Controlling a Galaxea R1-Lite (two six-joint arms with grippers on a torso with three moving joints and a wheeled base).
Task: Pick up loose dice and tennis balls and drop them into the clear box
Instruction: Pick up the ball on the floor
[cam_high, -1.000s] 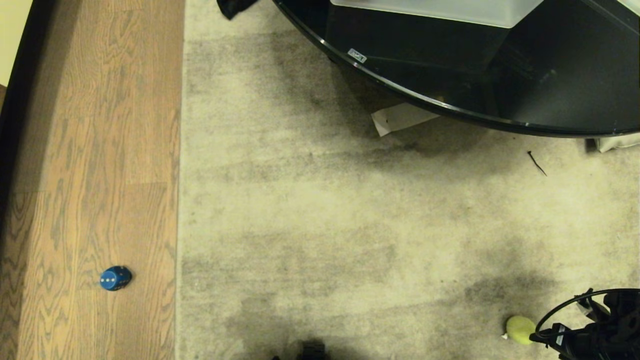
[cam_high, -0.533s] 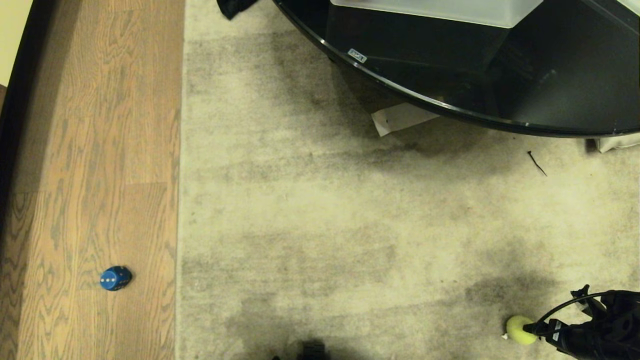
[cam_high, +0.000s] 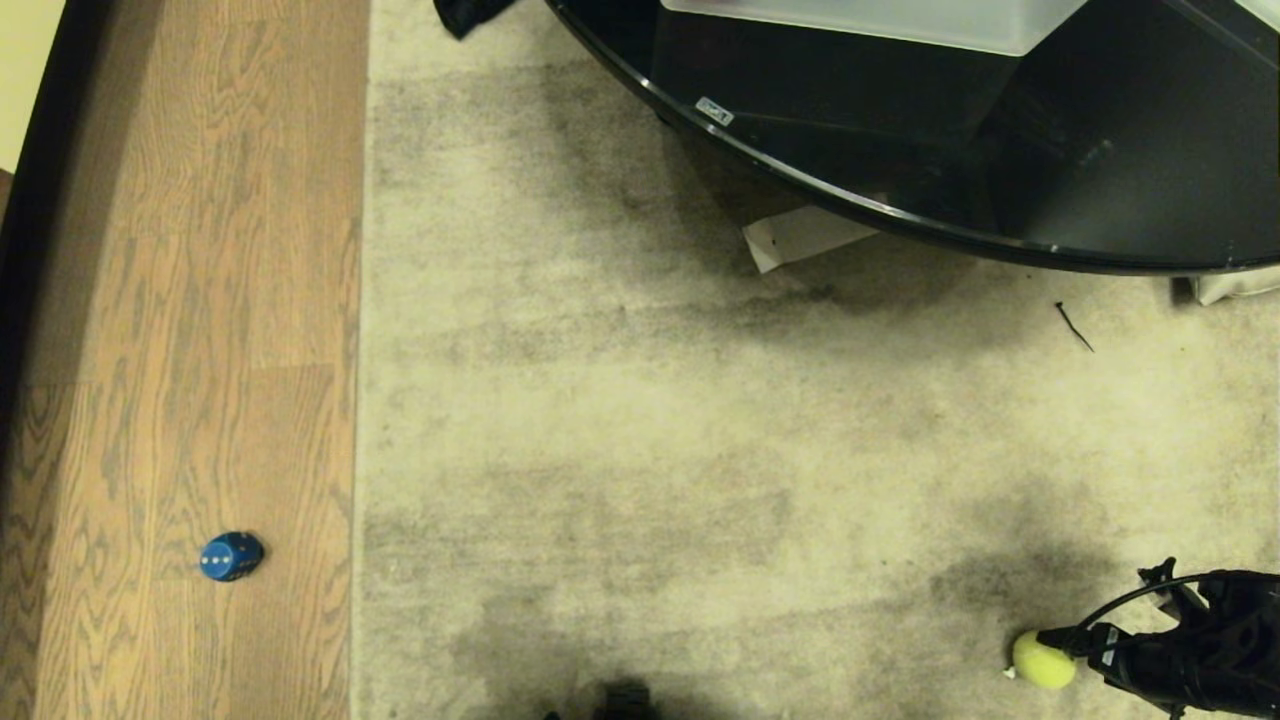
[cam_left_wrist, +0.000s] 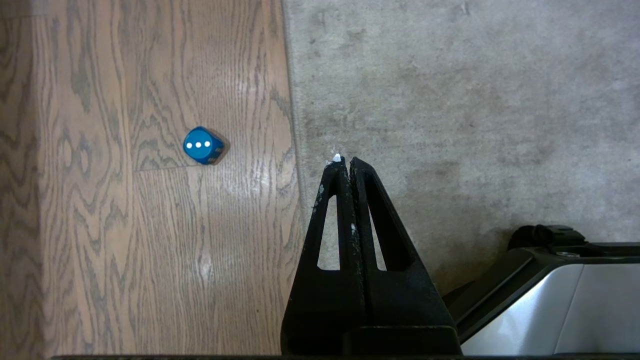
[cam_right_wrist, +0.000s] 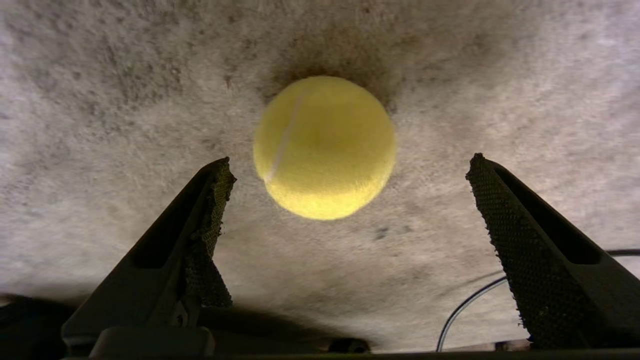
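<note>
Right hand (cam_right_wrist: 350, 165): wide open, low over the rug (cam_high: 650, 450), at the near right corner of the head view. Nothing is in it.
Fingers (cam_right_wrist: 505, 215): two dark rough pads, one on each side of a big gap.
Tennis ball (cam_right_wrist: 325, 147): round and yellow-green, sitting on the rug. It lies straight ahead of the open gap, just past the fingertips. It is not between them yet and nothing touches it.
Way to go: in the head view the ball sits just to the left of the right hand's tip. I think the hand must slide forward a little more so the ball sits between the pads, then squeeze.
Long side: a ball has none, so any angle of squeeze should do.
What could go wrong: a bump from one fingertip could make the ball roll away on the rug.
Left hand (cam_left_wrist: 345, 162): squeezed shut, holding nothing, hanging above the edge where rug meets wood floor (cam_left_wrist: 125, 200).
Blue die (cam_left_wrist: 202, 145): on the wood floor, far to the left, nearer the left hand than the right. It shows three white dots.
Nearer arm: the right arm is much nearer the ball.
Clear box (cam_high: 880, 20): up on the round black worktop (cam_high: 1100, 150), far ahead, well apart from both ball and die.
</note>
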